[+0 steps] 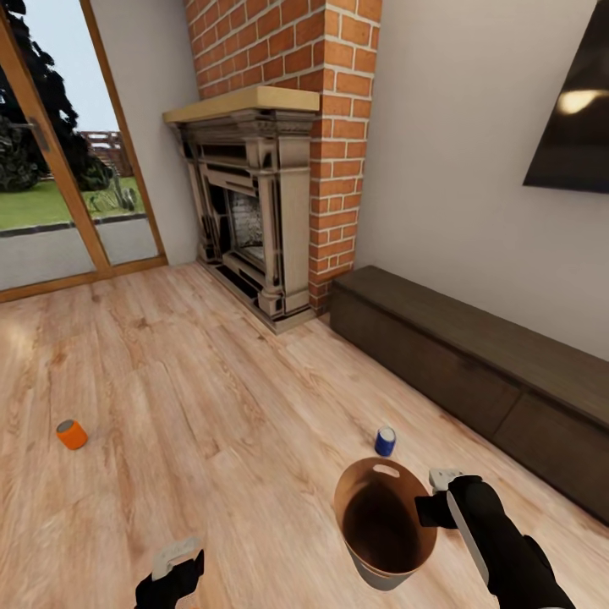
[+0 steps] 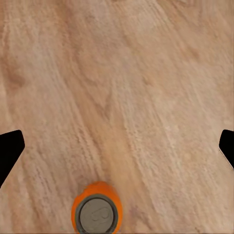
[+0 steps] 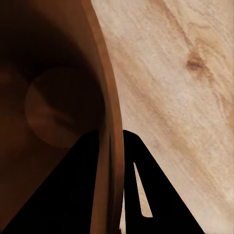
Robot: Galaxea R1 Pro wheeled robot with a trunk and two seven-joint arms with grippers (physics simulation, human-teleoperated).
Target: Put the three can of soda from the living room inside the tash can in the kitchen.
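1. Right gripper (image 1: 438,499): I see its fingers (image 3: 109,195) pinched on the rim of the trash can (image 1: 385,524), one inside, one outside.
2. Blue can (image 1: 385,441): on the floor (image 1: 211,406), just beyond the bin.
3. Left gripper (image 1: 173,562): fingers spread wide, holding nothing.
4. Orange can (image 1: 72,434): on the planks ahead of my left gripper, apart from it.

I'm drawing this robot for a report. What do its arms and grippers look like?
Both arms are glossy black and rounded; the right arm carries a pale grey stripe along its forearm. The left gripper and right gripper have black bodies topped with pale grey blocks. In the wrist views the fingers appear as plain black wedges. No cables or markings are visible.
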